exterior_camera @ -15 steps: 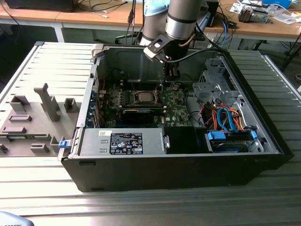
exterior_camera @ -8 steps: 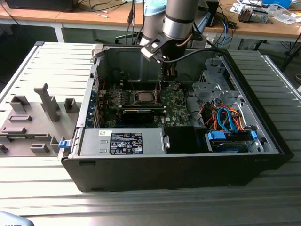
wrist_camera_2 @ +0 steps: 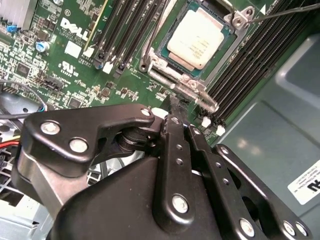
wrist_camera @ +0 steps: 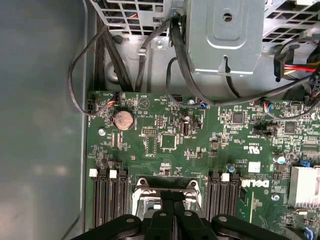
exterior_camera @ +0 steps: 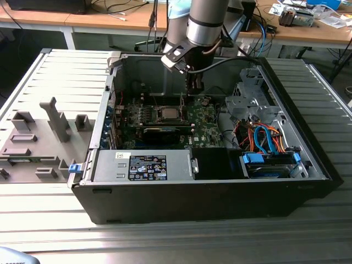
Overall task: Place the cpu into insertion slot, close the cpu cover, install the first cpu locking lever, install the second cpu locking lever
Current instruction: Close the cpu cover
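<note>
The gripper [exterior_camera: 193,88] hangs inside the open computer case [exterior_camera: 220,203], just beyond the right edge of the socket in the exterior view. In both wrist views its fingers [wrist_camera: 164,206] stand together with nothing visible between them, the tips [wrist_camera_2: 172,102] close over the silver hinge edge of the cpu cover [wrist_camera_2: 170,75]; whether they touch it I cannot tell.

The cpu [wrist_camera_2: 200,37] lies flat in the insertion slot [wrist_camera_2: 162,51], pale top up, with the cover standing open beside it. A thin lever rod [wrist_camera_2: 280,12] slants away past the socket's corner.

The space is crowded: 2 banks of long black memory slots [wrist_camera_2: 125,30] flank the socket. In the first wrist view a bundle of black cables [wrist_camera: 175,45] drops in front of a grey metal bracket [wrist_camera: 227,35], and a coin battery [wrist_camera: 123,120] sits on the green board. To the exterior view's right stands a drive cage [exterior_camera: 247,99] with orange and blue cables [exterior_camera: 264,137]. Grey fixture blocks [exterior_camera: 52,124] stand on the slatted desk [exterior_camera: 55,220], right beside the case.
</note>
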{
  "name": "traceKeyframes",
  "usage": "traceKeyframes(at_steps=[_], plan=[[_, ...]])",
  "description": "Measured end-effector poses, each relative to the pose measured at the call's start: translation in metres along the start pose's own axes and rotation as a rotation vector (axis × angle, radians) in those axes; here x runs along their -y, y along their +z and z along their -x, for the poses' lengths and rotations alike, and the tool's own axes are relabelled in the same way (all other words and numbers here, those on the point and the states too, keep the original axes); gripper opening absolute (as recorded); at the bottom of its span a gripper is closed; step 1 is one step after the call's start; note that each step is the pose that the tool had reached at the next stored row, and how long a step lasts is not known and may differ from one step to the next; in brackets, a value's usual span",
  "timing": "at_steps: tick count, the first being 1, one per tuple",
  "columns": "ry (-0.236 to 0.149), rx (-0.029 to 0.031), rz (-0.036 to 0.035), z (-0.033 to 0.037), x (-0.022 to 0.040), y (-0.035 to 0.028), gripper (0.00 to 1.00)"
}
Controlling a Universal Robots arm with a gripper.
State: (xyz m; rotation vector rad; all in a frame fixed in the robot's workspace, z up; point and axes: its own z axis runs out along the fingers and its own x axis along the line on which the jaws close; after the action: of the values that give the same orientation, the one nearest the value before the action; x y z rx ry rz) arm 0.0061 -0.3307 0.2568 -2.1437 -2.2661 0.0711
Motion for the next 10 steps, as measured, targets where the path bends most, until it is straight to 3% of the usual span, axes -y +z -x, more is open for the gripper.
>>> traceKeyframes(at_steps=[10], plan=[[0.0,0.0,0.0,-0.0006,0.0095,0.001,0.11]])
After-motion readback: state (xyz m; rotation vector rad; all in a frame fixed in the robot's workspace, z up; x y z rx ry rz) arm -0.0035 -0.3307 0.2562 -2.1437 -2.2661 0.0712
